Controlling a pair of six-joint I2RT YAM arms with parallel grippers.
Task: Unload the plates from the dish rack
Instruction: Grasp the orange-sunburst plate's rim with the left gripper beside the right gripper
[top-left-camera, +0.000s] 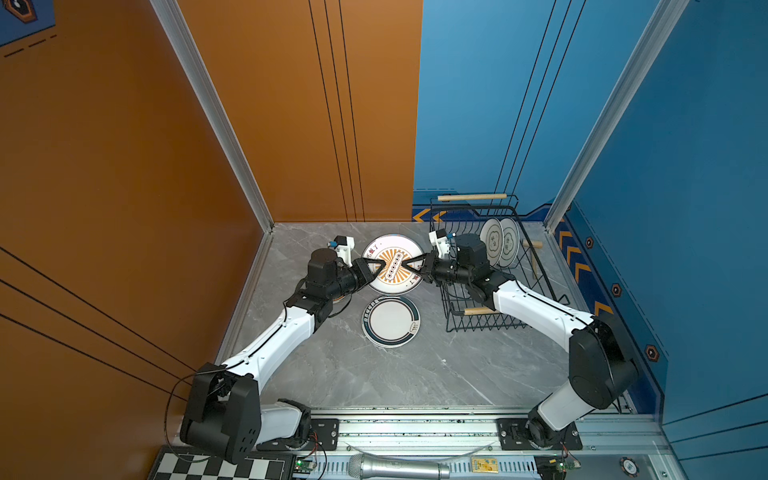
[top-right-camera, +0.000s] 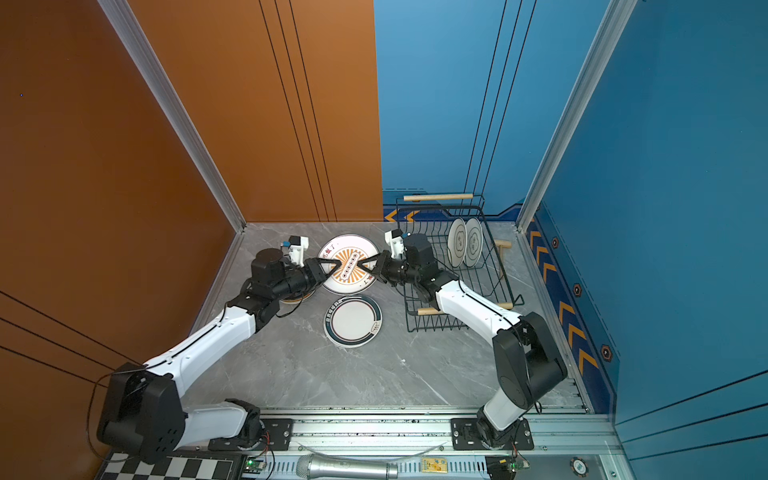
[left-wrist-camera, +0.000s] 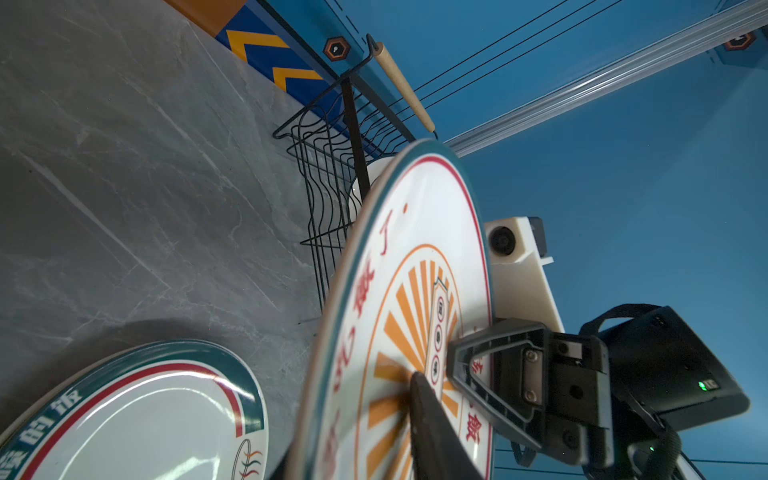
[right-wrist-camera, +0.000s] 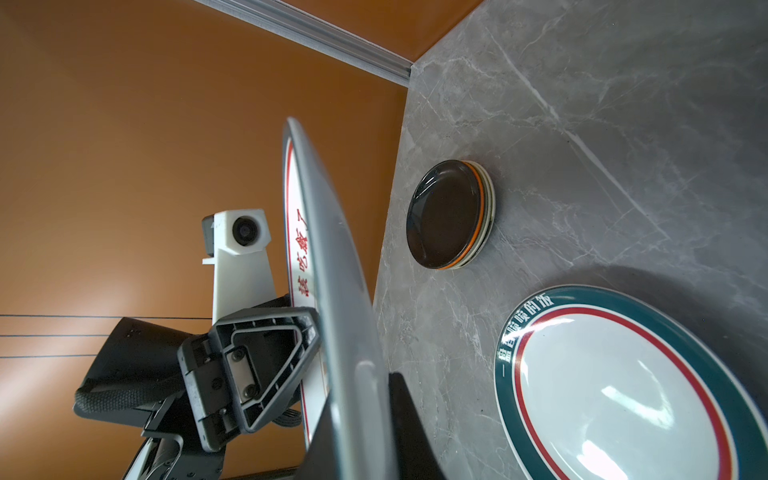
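Surface: carried small pile, large pile.
Right hand: clamped one printed plate; left hand: was closing on it.
Rack: held two plates.

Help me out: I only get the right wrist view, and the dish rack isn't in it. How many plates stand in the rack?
Observer: Two plates stand upright side by side at the far end of the dish rack, in both top views.
Operator: The big plate that I see edge-on, who holds it?
Observer: The right arm; the left is just closing on it. In a top view the right gripper pinches one edge of it, and the left gripper's fingers are still open around the opposite edge.
Operator: I can only make out red lettering on it.
Observer: Its face carries an orange sunburst with a strip of small circles across the middle.
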